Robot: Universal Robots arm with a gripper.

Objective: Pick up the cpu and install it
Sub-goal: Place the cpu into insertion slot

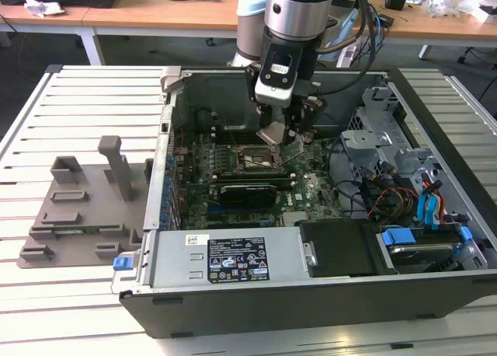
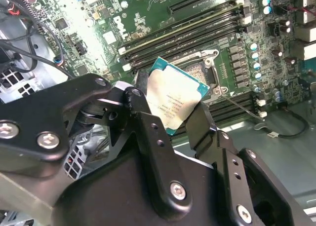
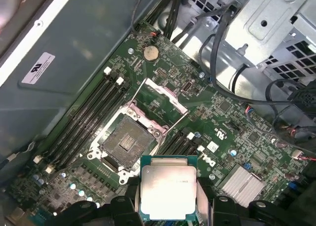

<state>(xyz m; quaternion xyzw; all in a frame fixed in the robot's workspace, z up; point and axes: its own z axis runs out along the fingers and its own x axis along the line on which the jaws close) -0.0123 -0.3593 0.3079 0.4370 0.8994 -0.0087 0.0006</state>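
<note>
Silver cpu [image 3: 168, 186] pinched by gripper [image 3: 168, 204], held near open socket [image 3: 126, 142]; cpu side edges hidden behind fingers [image 2: 148, 132].

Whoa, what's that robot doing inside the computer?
The robot arm's gripper is pinching the cpu, a shiny silver chip, by its edges. It holds the chip above the motherboard inside the open computer case. The socket lies open and empty, with its metal frame flipped up. The chip is not in the socket yet.
</note>
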